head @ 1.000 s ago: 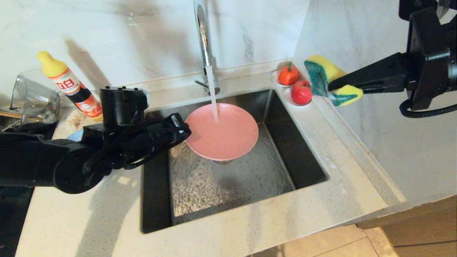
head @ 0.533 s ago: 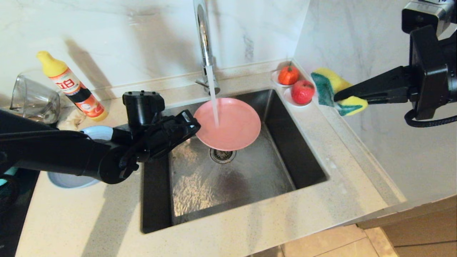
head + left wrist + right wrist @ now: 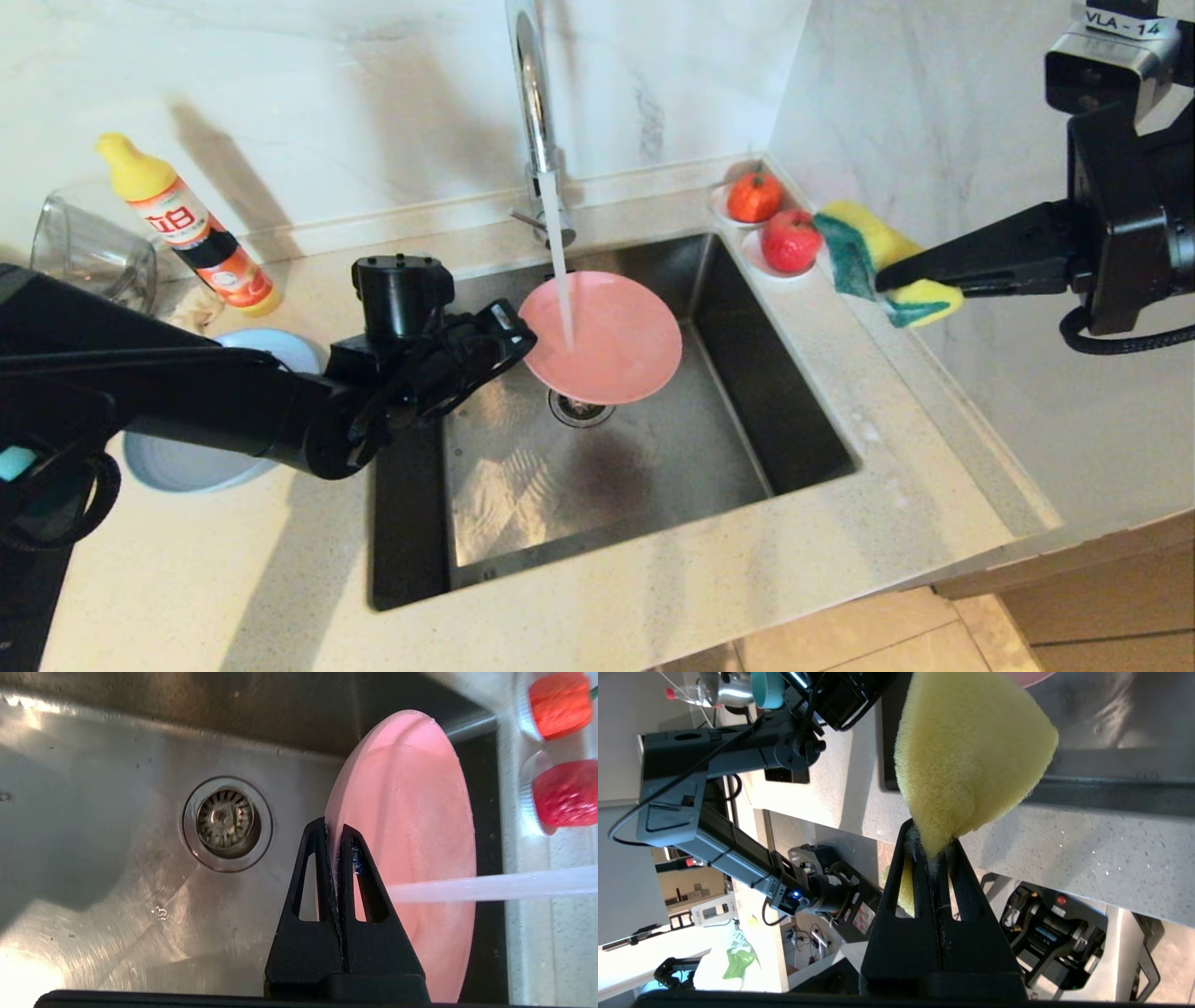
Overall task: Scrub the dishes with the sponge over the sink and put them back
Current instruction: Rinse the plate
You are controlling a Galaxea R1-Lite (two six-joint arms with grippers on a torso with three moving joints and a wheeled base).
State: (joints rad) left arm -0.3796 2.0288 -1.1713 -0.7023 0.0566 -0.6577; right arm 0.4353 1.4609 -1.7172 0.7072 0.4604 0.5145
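My left gripper (image 3: 519,336) (image 3: 332,829) is shut on the near-left rim of the pink plate (image 3: 607,341) (image 3: 411,840), which hangs tilted over the steel sink (image 3: 523,495) above the drain strainer (image 3: 579,409) (image 3: 226,819). Water from the faucet (image 3: 532,103) runs onto the plate's face. My right gripper (image 3: 879,276) (image 3: 930,842) hangs over the counter right of the sink, shut on the yellow-and-green sponge (image 3: 873,252) (image 3: 971,751), which is squashed between its fingers. A grey-blue plate (image 3: 187,457) lies on the counter to the left, partly behind my left arm.
A yellow-capped soap bottle (image 3: 182,224) and a tipped clear glass jug (image 3: 89,252) stand at the back left. Two red fruits (image 3: 773,222) on small white dishes sit at the sink's far right corner. A marble wall rises on the right; the counter's front edge is close.
My left arm has reached further over the sink and carried the pink plate to the right and lower, uncovering the grey-blue plate. My right gripper has sunk slightly with the sponge.
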